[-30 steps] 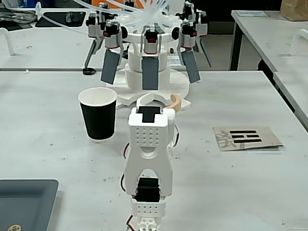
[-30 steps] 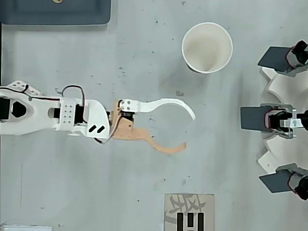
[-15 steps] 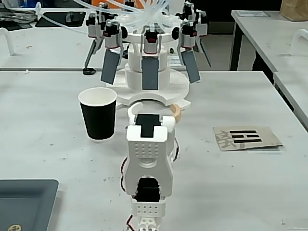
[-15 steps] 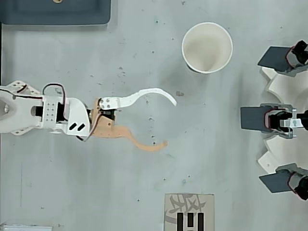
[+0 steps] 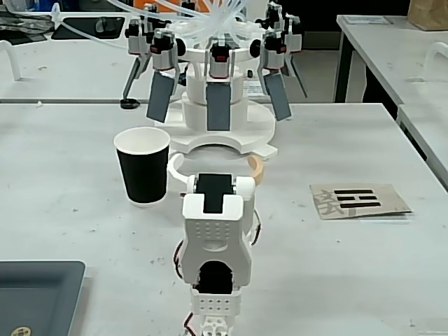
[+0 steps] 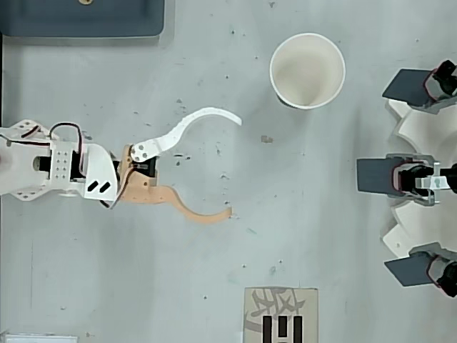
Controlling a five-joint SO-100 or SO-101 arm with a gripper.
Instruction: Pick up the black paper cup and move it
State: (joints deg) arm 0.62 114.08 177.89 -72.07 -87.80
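The black paper cup [image 5: 142,168] stands upright on the grey table, left of the arm in the fixed view. From overhead, the cup [image 6: 307,70] shows its white inside and rim, up and to the right of the gripper. My gripper [image 6: 234,166] is open wide and holds nothing. Its white curved finger [image 6: 193,125] is on the cup's side, the orange finger [image 6: 193,211] on the other. In the fixed view the gripper [image 5: 217,155] sits low over the table, just right of the cup and apart from it.
A white round rig with several dark paddles [image 5: 218,105] stands right beyond the gripper and cup, at the right edge overhead [image 6: 414,175]. A card with black marks [image 5: 358,200] lies to the right. A dark tray [image 5: 38,294] sits near left.
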